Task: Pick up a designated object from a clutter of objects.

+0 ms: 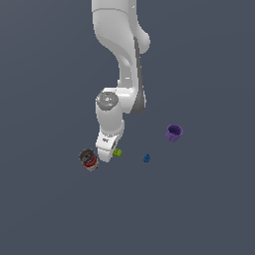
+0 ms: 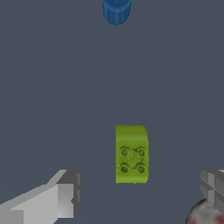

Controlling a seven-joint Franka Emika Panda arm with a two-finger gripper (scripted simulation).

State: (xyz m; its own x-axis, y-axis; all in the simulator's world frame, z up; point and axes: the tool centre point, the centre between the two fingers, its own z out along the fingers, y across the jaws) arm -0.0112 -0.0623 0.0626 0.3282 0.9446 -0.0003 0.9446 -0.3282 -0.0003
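Note:
The lime-green studded brick (image 2: 131,154) lies on the dark floor, seen between my two fingertips in the wrist view; in the exterior view the brick (image 1: 118,153) peeks out beside my hand. My gripper (image 2: 140,192) is open, its fingers (image 2: 65,197) apart on either side of the brick and not touching it. In the exterior view my gripper (image 1: 105,155) hangs low over the floor, between the brick and the red-banded dark can (image 1: 88,159). The blue knob piece (image 1: 147,158) and purple cup (image 1: 174,132) sit toward the exterior view's right.
The blue knob (image 2: 116,10) shows at the edge of the wrist view, beyond the brick. The can's top (image 2: 205,214) shows close by one fingertip. The floor (image 1: 199,209) is plain dark grey.

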